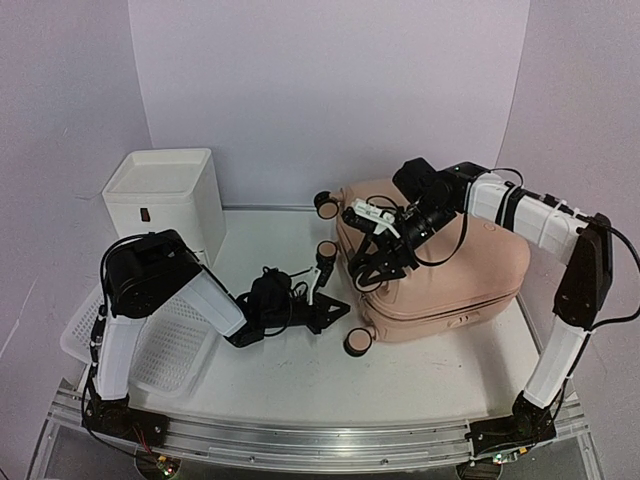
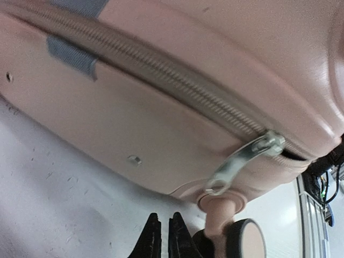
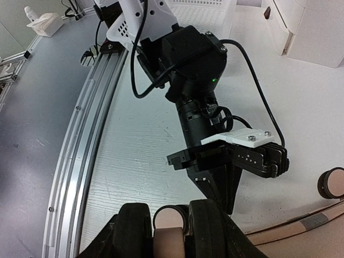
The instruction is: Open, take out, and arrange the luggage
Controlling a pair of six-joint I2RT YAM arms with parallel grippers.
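The luggage is a pale pink hard-shell case lying flat at the right of the table. My right gripper is at its left edge, shut on one of its caster wheels, with a finger on each side of the pink stem. My left gripper lies low on the table just left of the case, beside another wheel. Its fingers stand together with nothing between them. The metal zipper pull hangs loose above them at the corner, at the end of the zipper.
A white drawer unit stands at the back left. A white mesh basket lies under the left arm. An aluminium rail runs along the near table edge. Two more wheels jut from the case's left end.
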